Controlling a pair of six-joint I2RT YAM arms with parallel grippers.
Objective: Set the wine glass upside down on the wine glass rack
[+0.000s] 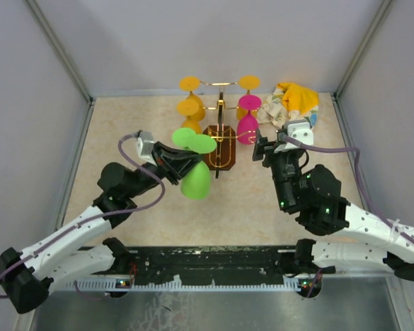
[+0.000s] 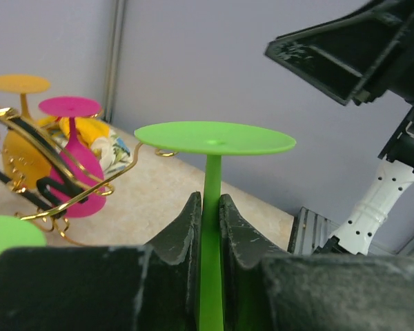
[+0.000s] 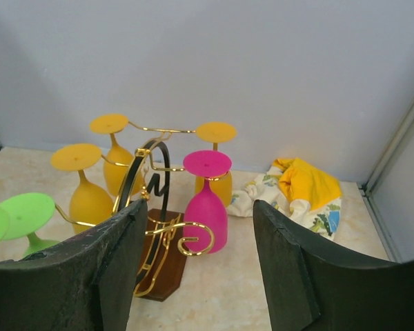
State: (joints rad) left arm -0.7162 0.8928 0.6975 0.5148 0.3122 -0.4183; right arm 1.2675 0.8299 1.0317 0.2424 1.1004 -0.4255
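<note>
Left gripper (image 2: pixel 210 201) pinches the stem of the inverted wine glass (image 2: pixel 212 148) just left of the wine glass rack (image 1: pixel 219 160), right gripper (image 3: pixel 200 210) wide and empty; a misaligned approach could strike the neighbouring green glass (image 2: pixel 7 238) or miss the gold hook (image 3: pixel 191 243).

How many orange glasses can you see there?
3 orange glasses, all upside down on the wine glass rack: middle left, back left, and back right behind the pink glass. None seems hidden.

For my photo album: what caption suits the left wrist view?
Left pincer clamps a green wine glass by its stem, foot up, near the gold rack.
</note>
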